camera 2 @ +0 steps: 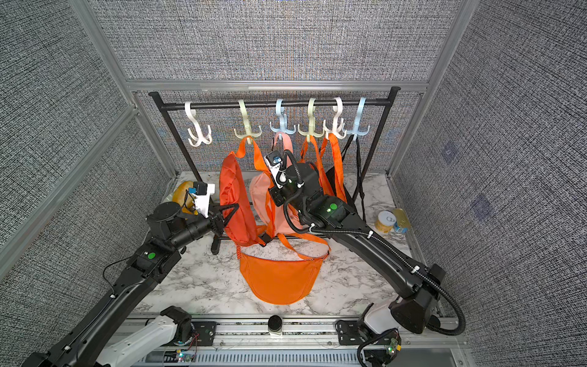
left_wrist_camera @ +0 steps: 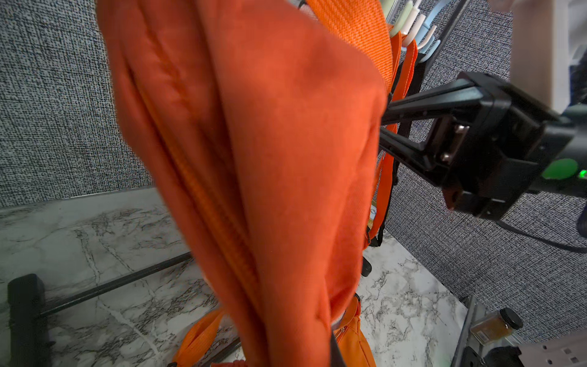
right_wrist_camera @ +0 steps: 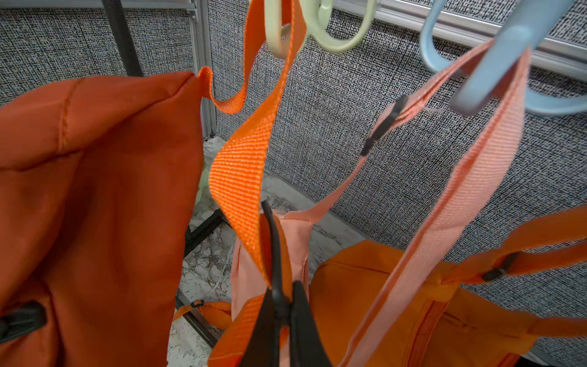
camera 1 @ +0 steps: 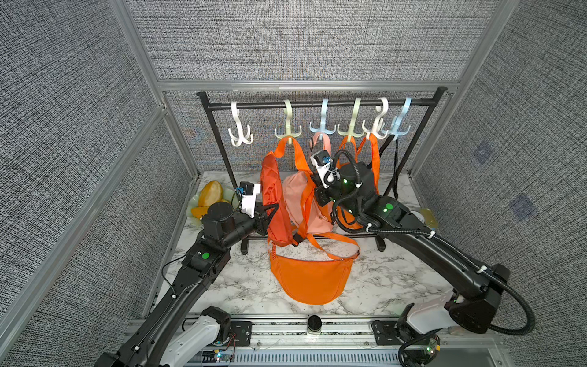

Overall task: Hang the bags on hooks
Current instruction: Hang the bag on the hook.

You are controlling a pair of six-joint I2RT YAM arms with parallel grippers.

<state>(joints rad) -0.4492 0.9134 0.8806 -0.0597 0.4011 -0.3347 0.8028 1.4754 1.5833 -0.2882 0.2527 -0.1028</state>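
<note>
Dark orange bag (camera 1: 274,197) hung by its strap (right_wrist_camera: 241,178) on the rack's (camera 1: 260,105) pale yellow hook (camera 1: 287,132), right gripper (right_wrist_camera: 277,279) clamped on that strap beneath the rack's bar, left gripper (camera 1: 274,208) with jaws together, tip against the bag's side, second orange bag (camera 1: 311,279) lying flat before the rack.

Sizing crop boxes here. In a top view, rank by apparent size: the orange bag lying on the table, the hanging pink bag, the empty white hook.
1. orange bag on the table, though it is nearest the camera
2. pink bag, partly covered, so its full extent is unsure
3. white hook, clearly smallest
</note>
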